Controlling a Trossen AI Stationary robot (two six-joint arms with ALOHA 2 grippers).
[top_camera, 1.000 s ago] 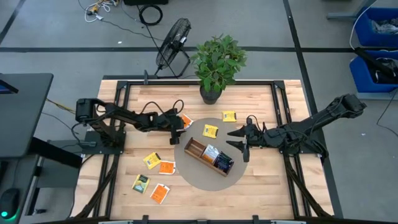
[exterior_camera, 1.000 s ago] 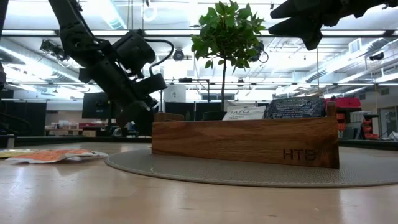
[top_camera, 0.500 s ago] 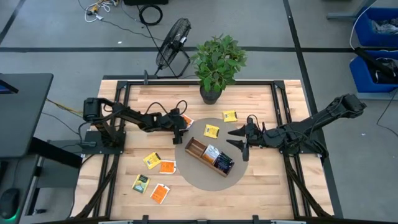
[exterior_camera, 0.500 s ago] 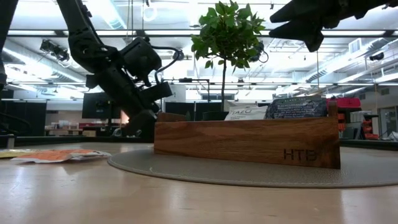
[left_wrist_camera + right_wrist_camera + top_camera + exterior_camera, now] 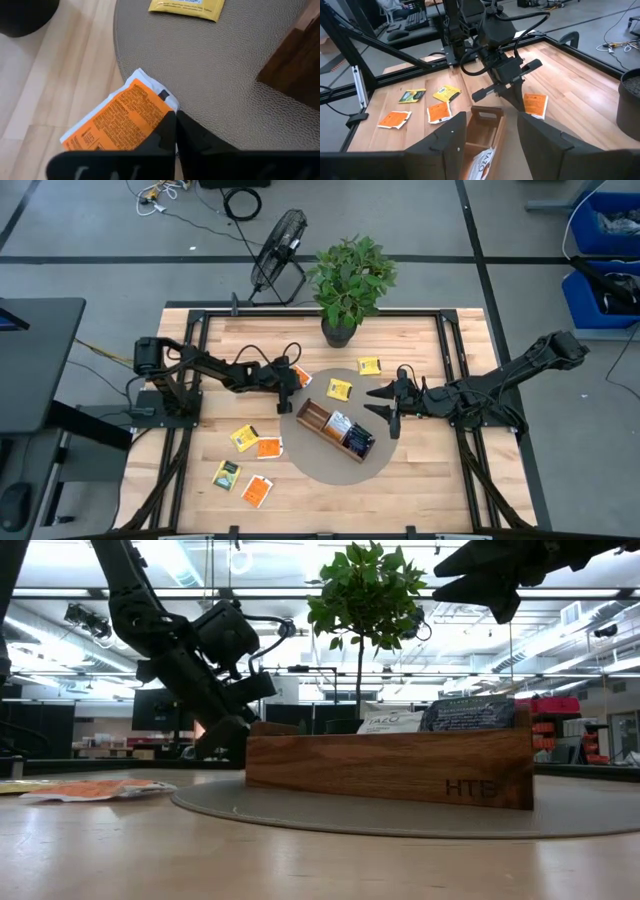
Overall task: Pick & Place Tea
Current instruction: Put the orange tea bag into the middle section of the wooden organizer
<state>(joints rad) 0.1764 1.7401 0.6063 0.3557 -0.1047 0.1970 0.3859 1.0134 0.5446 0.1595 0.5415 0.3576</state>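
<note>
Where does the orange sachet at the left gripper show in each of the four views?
High view: orange sachet at the mat's edge, by the left gripper.
Low view: hidden behind that gripper.
Left wrist view: lower left, fingers shut on it.
Right wrist view: right of centre.
Shared landmark: wooden tray.

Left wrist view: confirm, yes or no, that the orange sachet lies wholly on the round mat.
No: the orange sachet straddles the round mat's edge, mostly over bare wooden table.

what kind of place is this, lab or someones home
Most likely a robotics lab or workshop, not a home: a metal-framed wooden table on a grey concrete floor, loose cables, and blue storage bins alongside.
</note>
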